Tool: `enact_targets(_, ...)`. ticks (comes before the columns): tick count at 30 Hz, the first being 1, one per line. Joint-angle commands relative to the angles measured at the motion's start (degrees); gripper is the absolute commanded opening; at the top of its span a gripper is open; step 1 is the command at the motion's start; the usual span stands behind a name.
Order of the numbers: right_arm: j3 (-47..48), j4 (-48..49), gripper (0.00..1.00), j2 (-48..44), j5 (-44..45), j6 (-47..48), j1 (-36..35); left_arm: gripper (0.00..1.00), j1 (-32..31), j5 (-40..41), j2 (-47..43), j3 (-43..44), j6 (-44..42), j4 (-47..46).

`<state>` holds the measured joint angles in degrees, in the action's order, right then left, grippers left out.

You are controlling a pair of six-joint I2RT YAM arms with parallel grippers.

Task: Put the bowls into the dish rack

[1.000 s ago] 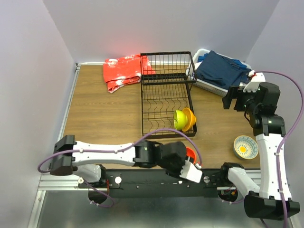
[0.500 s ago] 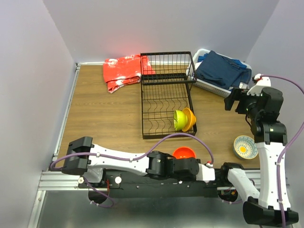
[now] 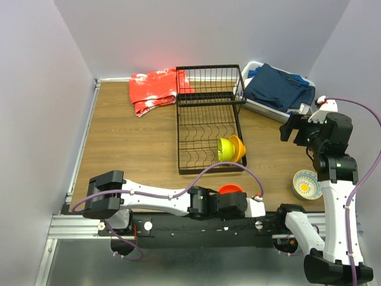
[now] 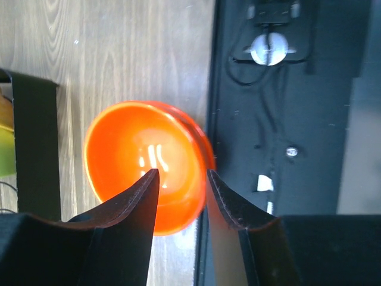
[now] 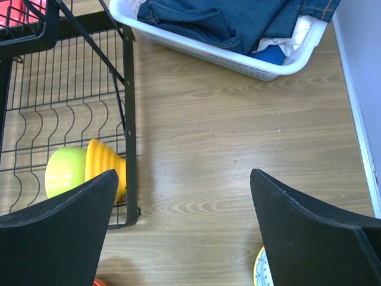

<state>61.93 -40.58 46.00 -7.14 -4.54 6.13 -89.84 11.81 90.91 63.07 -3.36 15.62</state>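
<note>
The red-orange bowl (image 4: 143,173) sits upright on the wood at the table's near edge, beside the black base rail; it also shows in the top view (image 3: 231,189). My left gripper (image 4: 181,174) (image 3: 233,198) is open and straddles the bowl's near rim, one finger inside and one outside. The lime green bowl (image 3: 224,150) and the yellow-orange bowl (image 3: 237,149) stand on edge in the black wire dish rack (image 3: 178,137) at its front right corner. The white patterned bowl (image 3: 308,184) lies on the table at the right. My right gripper (image 5: 183,176) (image 3: 292,128) is open and empty, high above bare wood.
A white plastic basket (image 3: 262,106) with blue cloth stands at the back right, right of the rack. A red cloth (image 3: 156,89) lies at the back, left of the rack. The black base rail (image 4: 286,119) runs right beside the red-orange bowl.
My left arm has swung its wrist round and come down over the red-orange bowl, so the fingers now straddle its rim. The right arm has shifted only slightly.
</note>
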Motion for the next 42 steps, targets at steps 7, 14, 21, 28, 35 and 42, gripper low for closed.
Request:
enact_targets(7, -0.9, 0.3, 1.00, 1.0, -0.7, -0.7, 0.6, 0.43, 2.9, -4.3, 1.7, -2.7, 0.8, -3.8)
enact_targets(14, -1.3, 0.7, 1.00, 1.3, -0.9, -0.6, 0.7, 0.48, 2.6, 0.8, 0.7, -0.9, 1.7, -3.4)
enact_targets(21, -1.5, 0.9, 1.00, 1.8, -1.1, -0.6, 0.8, 0.50, 2.6, 0.9, 0.0, 1.9, -0.4, -1.3)
enact_targets(28, -0.8, 1.4, 1.00, 2.7, -1.8, -0.5, 0.8, 0.49, 0.5, -2.2, 0.6, 1.3, 1.8, -0.7)
enact_targets(35, -1.0, 0.9, 1.00, 2.3, -1.6, -0.4, 0.8, 0.47, 0.5, -2.9, 3.3, 1.5, 4.8, -2.2)
enact_targets(42, -1.0, 0.8, 1.00, 2.1, -1.5, -0.1, 0.6, 0.47, 1.0, -2.1, 5.3, 1.2, 5.8, -3.0)
